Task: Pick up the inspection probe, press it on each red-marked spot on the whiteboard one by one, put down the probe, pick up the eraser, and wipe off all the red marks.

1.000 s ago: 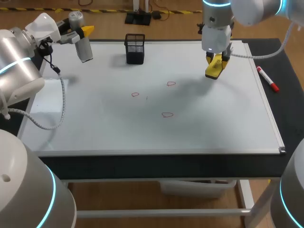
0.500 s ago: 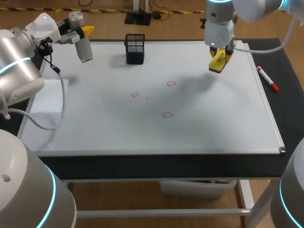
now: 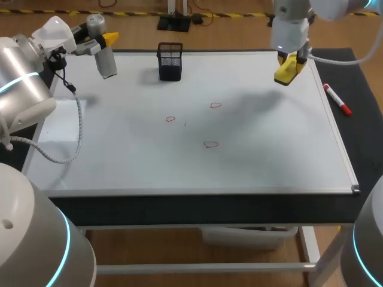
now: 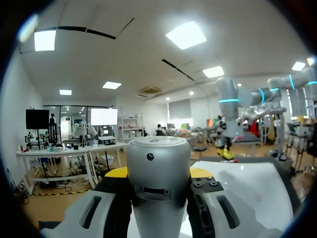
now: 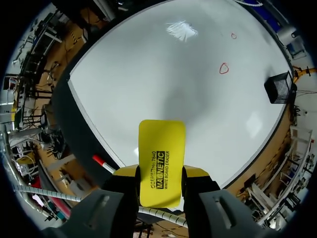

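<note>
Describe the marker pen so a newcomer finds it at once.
Take the big whiteboard. Off its right edge, toward the far corner, the marker pen lies on the dark mat. Slim white barrel with red ends, the only loose pen.

The probe (image 4: 157, 163) hides most of the yellow tips of the left hand (image 4: 158, 173). Upper right in the head view, the eraser (image 3: 285, 73) and the right hand (image 3: 289, 62) merge.

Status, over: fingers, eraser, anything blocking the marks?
Left fingers shut on probe. Right fingers shut on eraser, above board, far right. Three red marks unwiped. Holder apart from them.
</note>
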Available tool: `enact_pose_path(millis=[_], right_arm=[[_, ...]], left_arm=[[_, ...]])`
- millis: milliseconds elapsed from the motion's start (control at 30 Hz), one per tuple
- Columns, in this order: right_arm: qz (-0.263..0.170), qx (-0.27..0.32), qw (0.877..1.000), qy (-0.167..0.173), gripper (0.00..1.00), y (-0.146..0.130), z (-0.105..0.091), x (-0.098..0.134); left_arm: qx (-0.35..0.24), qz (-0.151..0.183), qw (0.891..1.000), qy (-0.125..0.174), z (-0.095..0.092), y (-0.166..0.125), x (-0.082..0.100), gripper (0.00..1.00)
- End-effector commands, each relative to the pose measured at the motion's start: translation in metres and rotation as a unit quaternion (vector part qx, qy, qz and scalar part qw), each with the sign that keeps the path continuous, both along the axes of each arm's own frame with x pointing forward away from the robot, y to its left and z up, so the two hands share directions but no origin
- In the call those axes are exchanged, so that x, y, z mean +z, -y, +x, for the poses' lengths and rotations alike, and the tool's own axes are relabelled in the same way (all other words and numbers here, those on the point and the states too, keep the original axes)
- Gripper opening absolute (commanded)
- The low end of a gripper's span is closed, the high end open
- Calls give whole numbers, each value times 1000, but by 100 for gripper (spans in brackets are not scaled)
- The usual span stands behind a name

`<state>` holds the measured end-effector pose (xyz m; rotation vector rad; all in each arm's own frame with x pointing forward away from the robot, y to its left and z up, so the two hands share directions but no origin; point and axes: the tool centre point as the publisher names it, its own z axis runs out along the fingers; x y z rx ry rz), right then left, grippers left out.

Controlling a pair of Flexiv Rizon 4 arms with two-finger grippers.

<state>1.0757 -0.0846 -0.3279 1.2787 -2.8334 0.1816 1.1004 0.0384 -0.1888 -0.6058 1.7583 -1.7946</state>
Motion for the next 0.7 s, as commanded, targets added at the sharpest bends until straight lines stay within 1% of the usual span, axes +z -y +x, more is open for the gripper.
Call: enact_pose_path(millis=[33,267,700], right_arm=[[2,-5,1000,5,0,10,-4,3],[2,-28,1000,7,0,22,-5,7],[2,-28,1000,7,0,22,-5,7]], left_arm=[[2,-1,1000,1,-1,1,1,0],[2,-1,1000,1,-1,1,1,0],[2,-1,1000,1,-1,1,1,0]])
